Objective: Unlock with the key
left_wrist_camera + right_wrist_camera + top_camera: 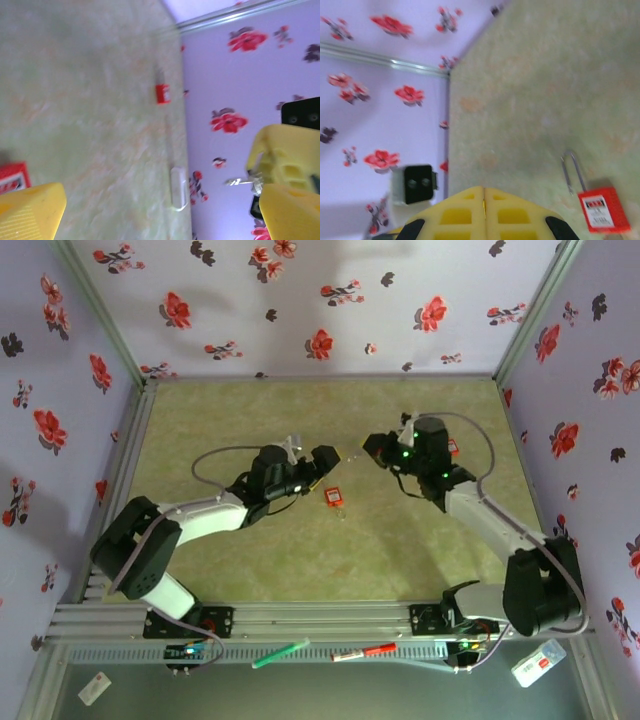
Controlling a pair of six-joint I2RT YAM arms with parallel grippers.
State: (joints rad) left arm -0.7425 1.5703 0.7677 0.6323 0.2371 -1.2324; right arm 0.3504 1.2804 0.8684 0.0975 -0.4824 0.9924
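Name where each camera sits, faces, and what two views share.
Top external: above, behind the bases, looking down at the table; left arm, right arm show.
Left wrist: on that arm, facing the flowered wall; open left tool shows.
Right wrist: on that arm, facing table and wall; shut right tool shows.
Shared: top and right wrist see the padlock.

Padlock lies on table near centre, just in front of the gap between left gripper and right gripper. Key sits at the right gripper's tips, between both grippers, off the table. Two pens lie side by side in front of the arm bases, box right of them.
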